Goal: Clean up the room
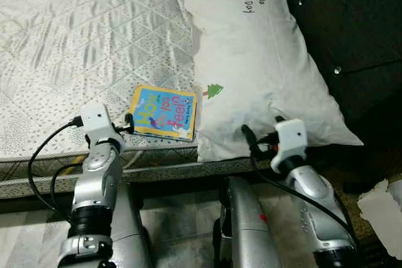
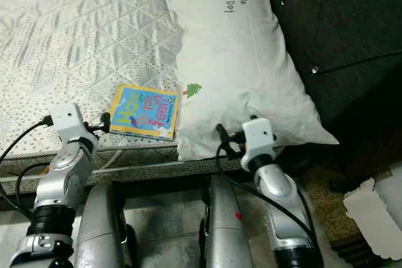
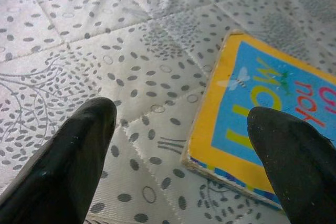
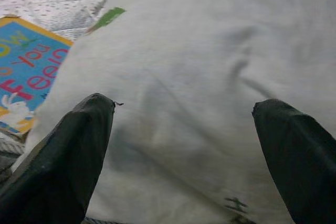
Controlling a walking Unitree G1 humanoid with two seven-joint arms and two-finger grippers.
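My left gripper [image 3: 178, 145] hangs wide open, empty, over the mattress [image 1: 75, 48] edge beside the picture book [image 1: 164, 112], lining up a pinch. My right gripper [image 4: 181, 145], spread just as wide, faces the pillow [image 1: 257, 61], holding nothing.

Both eye views look down from head height over the bed [image 1: 75, 42], sharing the book [image 1: 164, 112] and pillow [image 1: 264, 61]. The left wrist view sits close above the book's corner; the right wrist view faces the pillow closely, with the book at its edge.
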